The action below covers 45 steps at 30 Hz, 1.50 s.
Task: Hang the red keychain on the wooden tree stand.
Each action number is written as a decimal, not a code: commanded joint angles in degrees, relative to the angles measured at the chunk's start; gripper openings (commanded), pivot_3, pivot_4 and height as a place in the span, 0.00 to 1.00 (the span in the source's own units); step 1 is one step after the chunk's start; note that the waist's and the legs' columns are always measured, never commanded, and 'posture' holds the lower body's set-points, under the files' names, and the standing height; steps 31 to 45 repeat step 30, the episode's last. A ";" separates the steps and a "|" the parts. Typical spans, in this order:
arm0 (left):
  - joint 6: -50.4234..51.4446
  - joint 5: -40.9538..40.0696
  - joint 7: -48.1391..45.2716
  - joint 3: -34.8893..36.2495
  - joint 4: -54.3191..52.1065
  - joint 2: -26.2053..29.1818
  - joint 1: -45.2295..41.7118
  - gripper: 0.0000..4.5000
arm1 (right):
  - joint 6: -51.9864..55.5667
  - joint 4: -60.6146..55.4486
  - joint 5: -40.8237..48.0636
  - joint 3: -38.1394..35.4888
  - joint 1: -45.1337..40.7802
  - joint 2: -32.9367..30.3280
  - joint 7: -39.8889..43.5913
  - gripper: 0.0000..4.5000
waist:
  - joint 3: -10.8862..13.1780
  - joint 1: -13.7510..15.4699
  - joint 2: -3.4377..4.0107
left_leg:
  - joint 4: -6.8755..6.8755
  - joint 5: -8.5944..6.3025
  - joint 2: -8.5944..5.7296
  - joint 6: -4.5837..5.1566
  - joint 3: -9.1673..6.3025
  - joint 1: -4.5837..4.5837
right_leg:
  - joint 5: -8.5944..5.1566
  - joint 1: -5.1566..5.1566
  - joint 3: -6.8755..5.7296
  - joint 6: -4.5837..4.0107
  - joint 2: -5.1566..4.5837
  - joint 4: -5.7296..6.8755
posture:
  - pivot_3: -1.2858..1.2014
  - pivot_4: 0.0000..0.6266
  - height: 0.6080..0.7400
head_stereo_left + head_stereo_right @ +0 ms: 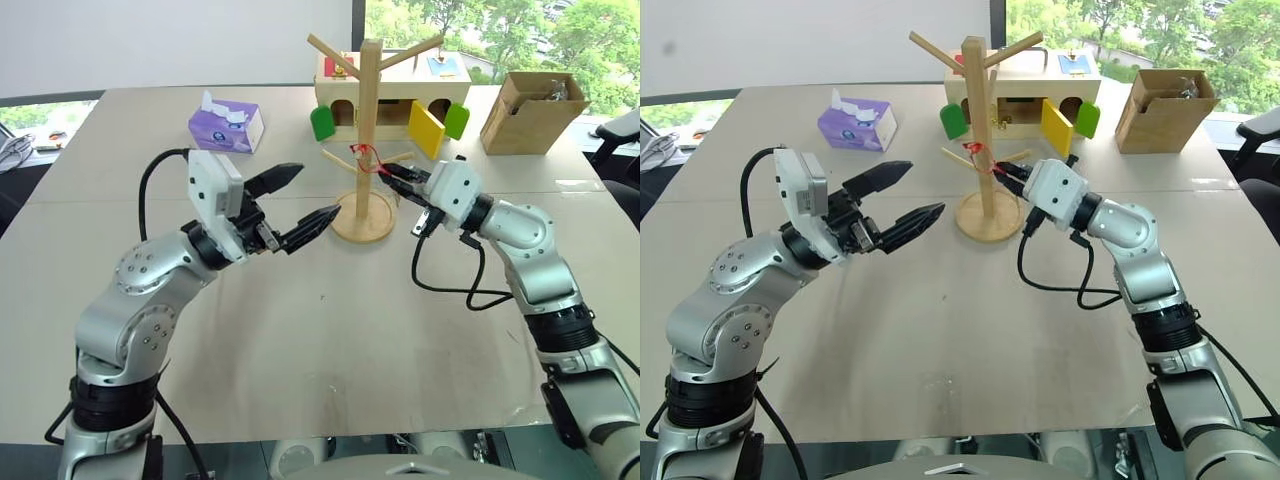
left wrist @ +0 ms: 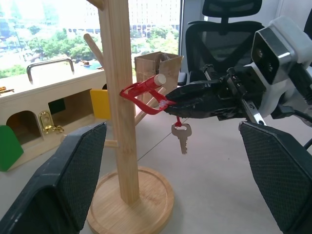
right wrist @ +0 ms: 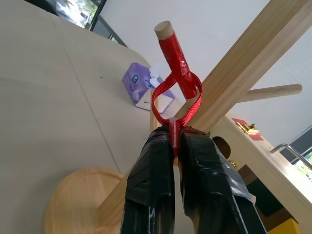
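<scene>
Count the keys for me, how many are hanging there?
1. A little silver key dangles from the red keychain, just under the right gripper, beside the wooden tree stand. Others may be hidden.

Open desk (image 1: 330,330) lies before me, between my two arms, bare up to the round base of the wooden tree stand (image 1: 368,140). My left hand (image 1: 300,205), fingers spread, hangs over this free stretch just beside the base, apart from the post. My right hand (image 1: 395,176) is shut on the red keychain (image 2: 146,95), whose loop sits around a slanted peg; slanted pegs crowd it there. Behind the stand, the wooden box (image 1: 400,95) with coloured flaps blocks passage. A tissue box (image 1: 226,125) stands far left, a cardboard box (image 1: 532,110) far right, both well apart from the stand.
</scene>
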 commanded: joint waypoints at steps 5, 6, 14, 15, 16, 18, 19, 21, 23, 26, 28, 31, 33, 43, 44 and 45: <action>-0.21 0.19 0.73 1.49 -2.06 0.40 -0.12 1.00 | -0.60 -1.94 2.60 -3.37 -0.04 0.75 -1.80 0.69 | 0.00 0.05 0.00 | 0.00 0.00 0.01 0.00 0.00 0.00 | 0.00 0.00 -0.01 0.00 -0.01 0.00 | 0.52 0.24 1.00; -0.19 0.14 0.82 1.56 -2.17 0.39 0.01 1.00 | 0.64 -2.65 3.81 -4.13 0.82 0.48 -1.58 0.79 | 0.00 0.11 0.00 | 0.00 0.00 0.01 0.00 0.00 0.00 | 0.00 0.01 -0.01 0.00 -0.01 0.00 | 0.52 0.24 1.00; -2.24 6.76 11.58 2.30 3.93 -5.99 2.28 1.00 | 8.41 1.35 9.16 -15.52 8.34 -1.90 -7.19 0.79 | -0.01 0.29 0.00 | 0.01 0.00 -0.01 0.01 0.04 0.03 | 0.01 0.03 0.04 0.00 -0.04 0.01 | 0.52 0.24 1.00; -3.44 8.43 13.47 2.61 5.79 -7.72 2.55 1.00 | 8.63 3.03 8.97 -16.47 8.86 -1.87 -8.23 0.79 | -0.01 0.27 -0.01 | 0.01 0.00 -0.02 0.01 0.04 0.05 | 0.01 0.03 0.04 0.00 -0.04 0.02 | 0.52 0.24 1.00; -4.74 9.59 15.30 3.27 7.90 -9.77 2.78 1.00 | 8.71 5.14 8.76 -17.30 9.42 -1.42 -9.53 0.79 | -0.01 0.26 -0.01 | 0.00 0.00 -0.05 0.01 0.05 0.06 | 0.01 0.03 0.04 0.00 -0.01 0.03 | 0.52 0.24 1.00; -8.33 14.10 17.87 2.72 11.72 -12.20 3.24 1.00 | 8.18 9.63 7.13 -18.65 10.12 -0.16 -13.89 0.79 | -0.03 0.10 -0.01 | -0.02 0.00 -0.04 0.01 0.07 0.08 | 0.01 0.02 0.06 0.00 0.02 0.03 | 0.52 0.24 1.00; -10.00 15.82 19.36 2.66 13.58 -13.82 3.34 1.00 | 8.04 11.86 7.31 -19.67 10.27 0.82 -15.80 0.79 | -0.04 0.06 -0.03 | -0.02 0.00 -0.05 0.01 0.08 0.10 | 0.01 0.03 0.07 -0.01 0.02 0.04 | 0.52 0.24 1.00; -12.90 19.43 21.27 2.10 16.85 -15.83 3.69 1.00 | 6.61 15.53 7.20 -20.89 10.26 2.17 -18.44 0.79 | -0.03 0.07 -0.03 | -0.02 0.00 -0.05 0.00 0.12 0.06 | 0.01 0.01 0.07 -0.01 0.02 0.03 | 0.52 0.24 1.00; -16.13 22.41 21.59 1.29 19.94 -17.22 4.89 1.00 | 3.06 18.43 5.35 -20.50 10.57 3.09 -20.83 0.79 | -0.03 -0.07 -0.02 | -0.03 0.00 -0.04 0.00 0.17 0.03 | 0.01 -0.01 0.11 -0.01 0.01 0.00 | 0.52 0.24 1.00; -20.90 26.12 23.09 1.21 24.55 -19.29 6.25 1.00 | 0.50 20.76 5.29 -20.58 10.69 4.68 -22.64 0.79 | -0.03 -0.37 -0.02 | -0.03 0.00 -0.04 0.01 0.21 0.04 | 0.02 -0.02 0.14 -0.01 0.00 -0.01 | 0.52 0.24 1.00; -22.85 27.16 24.01 1.81 26.73 -20.47 6.17 1.00 | -0.11 21.88 5.20 -20.50 10.54 5.03 -23.29 0.79 | -0.04 -0.60 -0.03 | -0.03 0.00 -0.02 0.01 0.19 0.05 | 0.02 -0.01 0.13 -0.01 0.00 0.01 | 0.52 0.24 1.00; -24.18 28.40 25.32 2.13 28.51 -21.35 5.89 1.00 | -1.04 22.92 5.00 -20.32 10.46 5.19 -23.63 0.79 | -0.03 -0.60 -0.03 | -0.03 0.00 0.00 0.01 0.16 0.04 | 0.02 -0.01 0.09 -0.01 -0.01 0.02 | 0.52 0.24 1.00; -24.18 28.40 25.32 2.13 28.51 -21.35 5.89 1.00 | -1.04 22.92 5.00 -20.32 10.46 5.19 -23.63 0.79 | -0.03 -0.60 -0.03 | -0.03 0.00 0.00 0.01 0.16 0.04 | 0.02 -0.01 0.09 -0.01 -0.01 0.02 | 0.52 0.24 1.00; -24.18 28.40 25.32 2.13 28.51 -21.35 5.89 1.00 | -1.04 22.92 5.00 -20.32 10.46 5.19 -23.63 0.79 | -0.03 -0.60 -0.03 | -0.03 0.00 0.00 0.01 0.16 0.04 | 0.02 -0.01 0.09 -0.01 -0.01 0.02 | 0.52 0.24 1.00; -24.18 28.40 25.32 2.13 28.51 -21.35 5.89 1.00 | -1.04 22.92 5.00 -20.32 10.46 5.19 -23.63 0.79 | -0.03 -0.60 -0.03 | -0.03 0.00 0.00 0.01 0.16 0.04 | 0.02 -0.01 0.09 -0.01 -0.01 0.02 | 0.52 0.24 1.00; -24.18 28.40 25.32 2.13 28.51 -21.35 5.89 1.00 | -1.04 22.92 5.00 -20.32 10.46 5.19 -23.63 0.79 | -0.03 -0.60 -0.03 | -0.03 0.00 0.00 0.01 0.16 0.04 | 0.02 -0.01 0.09 -0.01 -0.01 0.02 | 0.52 0.24 1.00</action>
